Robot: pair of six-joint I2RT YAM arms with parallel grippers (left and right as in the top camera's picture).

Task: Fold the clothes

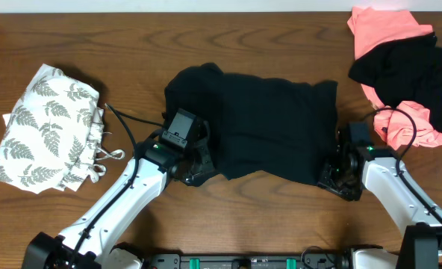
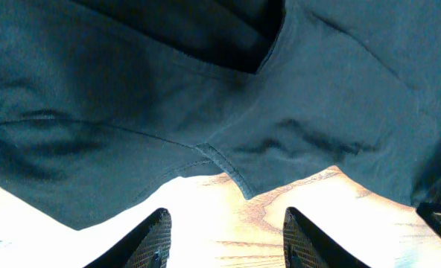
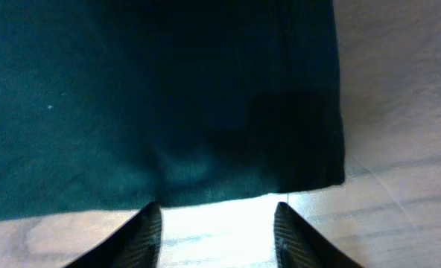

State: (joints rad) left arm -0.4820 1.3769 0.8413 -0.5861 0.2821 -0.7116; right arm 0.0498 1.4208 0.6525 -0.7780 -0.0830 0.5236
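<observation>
Black T-shirt [image 1: 258, 119], near hem loose, open table [image 1: 251, 217] just beyond.

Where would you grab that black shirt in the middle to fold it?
By its near edge, one corner each, coming from the robot's side. The shirt lies flat, that edge free on the table; the left gripper and right gripper face it, open.

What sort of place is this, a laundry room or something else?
Likely a robotics lab bench, not a home: a left robot arm and a right robot arm reach over a wooden table, a black T-shirt spread between them, more clothes heaped at one corner.
</observation>
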